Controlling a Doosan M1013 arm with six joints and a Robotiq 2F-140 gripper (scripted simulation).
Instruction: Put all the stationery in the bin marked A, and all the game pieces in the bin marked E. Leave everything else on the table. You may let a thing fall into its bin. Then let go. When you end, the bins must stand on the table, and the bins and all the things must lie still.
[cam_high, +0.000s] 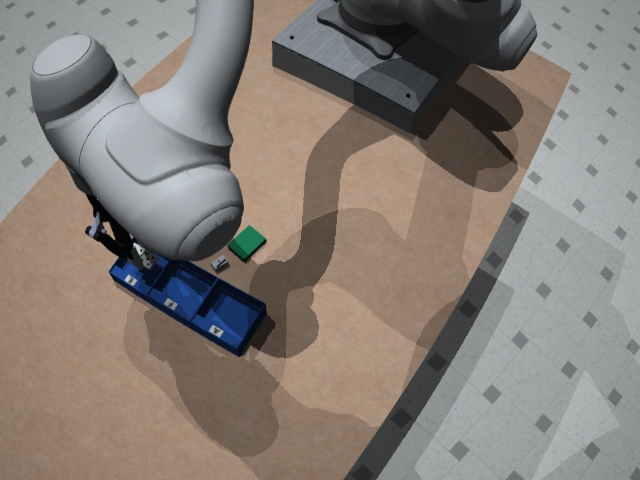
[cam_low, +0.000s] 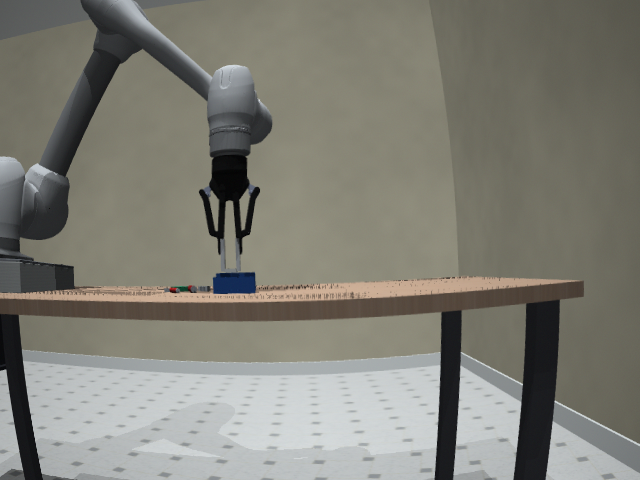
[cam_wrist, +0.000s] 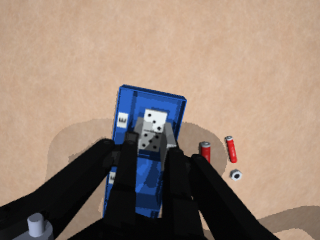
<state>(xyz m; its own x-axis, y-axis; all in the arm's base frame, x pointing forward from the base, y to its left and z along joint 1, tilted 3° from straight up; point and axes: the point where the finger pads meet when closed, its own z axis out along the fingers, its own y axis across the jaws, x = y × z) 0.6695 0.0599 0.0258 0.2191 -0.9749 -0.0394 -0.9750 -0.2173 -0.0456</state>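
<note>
My gripper (cam_high: 144, 256) is shut on a white die with black dots (cam_wrist: 154, 130). It holds the die just above the left end compartment of the blue three-part bin (cam_high: 188, 302). In the wrist view the die shows between the fingertips, over the far end of the bin (cam_wrist: 148, 160). In the side view the fingertips (cam_low: 230, 264) hang right above the bin's rim (cam_low: 234, 282). The bin's small white labels are too small to read. A small grey clip-like thing (cam_high: 219, 263) lies on the table behind the bin.
A green flat block (cam_high: 247, 242) lies behind the bin. Two red cylinders (cam_wrist: 206, 152) (cam_wrist: 231, 148) and a small grey nut (cam_wrist: 235, 174) lie beside the bin, hidden by the arm in the overhead view. The arm's base (cam_high: 372, 67) stands at the far edge.
</note>
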